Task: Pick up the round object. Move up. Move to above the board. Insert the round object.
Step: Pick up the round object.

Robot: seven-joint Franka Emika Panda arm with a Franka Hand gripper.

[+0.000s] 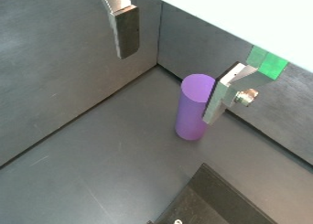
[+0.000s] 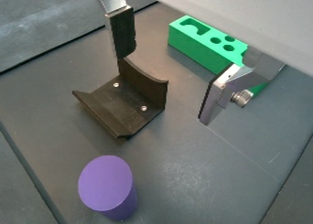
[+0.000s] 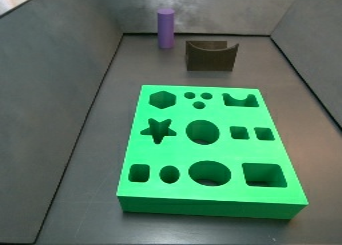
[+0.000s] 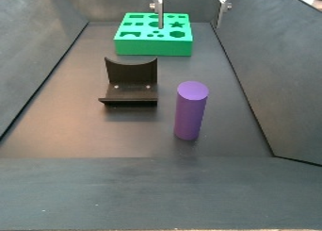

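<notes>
Standing upright on the dark tabletop (image 4: 75,131), the round object (image 4: 190,109) sits just beside the olive notched block (image 4: 128,80), well apart from the board (image 3: 207,149). The wrist views and one side view show the end effector (image 2: 171,68) plainly: fingers (image 2: 121,31) spread wide, holding nothing. No writing is legible.

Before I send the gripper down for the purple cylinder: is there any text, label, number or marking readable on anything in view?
None: no view shows readable text.
Tall purple matte cylinder: plain, no label.
Bright green slab with cut-out holes: shaped holes only, no writing.
Dark olive notched block: small pale dots, likely screw heads; no characters.
Gripper, open, above the floor by the cylinder: silver fingers unmarked.
</notes>
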